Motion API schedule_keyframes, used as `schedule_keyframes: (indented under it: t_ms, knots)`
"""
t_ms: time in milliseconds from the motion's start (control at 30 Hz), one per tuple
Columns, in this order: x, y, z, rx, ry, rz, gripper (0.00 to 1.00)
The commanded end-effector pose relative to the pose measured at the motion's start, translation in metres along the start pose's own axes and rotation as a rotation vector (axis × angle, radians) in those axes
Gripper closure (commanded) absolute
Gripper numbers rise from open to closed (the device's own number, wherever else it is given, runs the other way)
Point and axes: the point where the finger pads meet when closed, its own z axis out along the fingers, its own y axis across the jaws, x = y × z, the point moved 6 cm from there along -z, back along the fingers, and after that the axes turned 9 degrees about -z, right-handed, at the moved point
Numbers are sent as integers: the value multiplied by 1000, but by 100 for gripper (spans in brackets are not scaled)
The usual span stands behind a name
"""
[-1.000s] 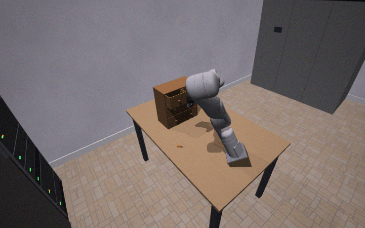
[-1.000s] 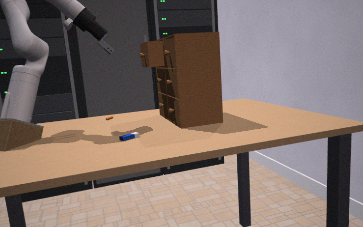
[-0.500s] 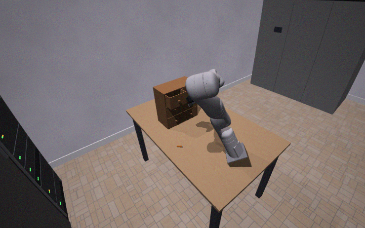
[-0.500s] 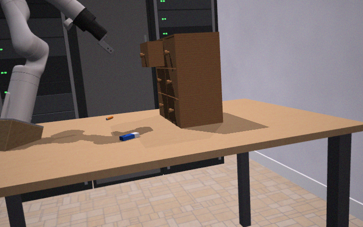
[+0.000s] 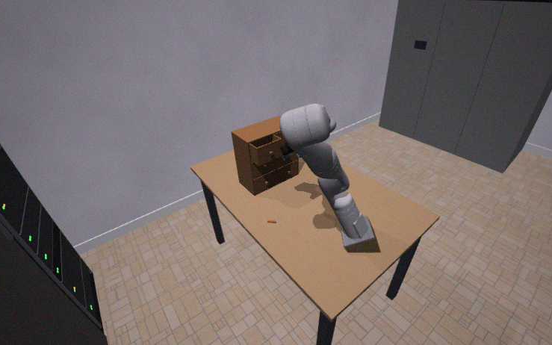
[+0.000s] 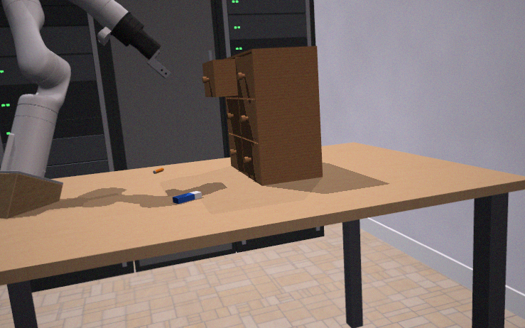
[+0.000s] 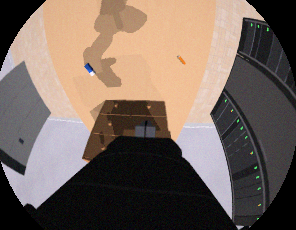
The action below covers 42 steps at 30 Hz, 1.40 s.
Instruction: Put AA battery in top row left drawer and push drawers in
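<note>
An orange cylinder (image 5: pixel 271 221) (image 6: pixel 158 170) (image 7: pixel 181 60), which looks like the AA battery, lies on the table left of the arm's base as one faces the chest. The wooden chest (image 5: pixel 243 163) (image 6: pixel 288 113) (image 7: pixel 127 111) stands upright at the back. Its top-left drawer (image 5: pixel 260 155) (image 6: pixel 223 77) is pulled partly out and looks level; its inside is dark in the top view. The other drawers look pushed in. My gripper (image 6: pixel 168 74) (image 7: pixel 146 126) is shut and empty, in the air in front of the open drawer, at about its height and not touching it.
A blue and white block (image 6: pixel 187 197) (image 7: pixel 89 69), like an eraser, lies on the table (image 5: pixel 312 274) (image 6: pixel 439 175) right of the battery as one faces the chest. The arm hides it in the top view. A wall stands behind the chest.
</note>
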Motion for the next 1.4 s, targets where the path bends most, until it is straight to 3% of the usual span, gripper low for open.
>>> schedule_keyframes:
  t_ms: [0, 367, 1367]
  knots:
    - [-5, -3, 10, 2, 2, -2, 100]
    - [-22, -5, 41, 2, 2, -2, 100]
    - [-24, -6, 48, 2, 3, -1, 100]
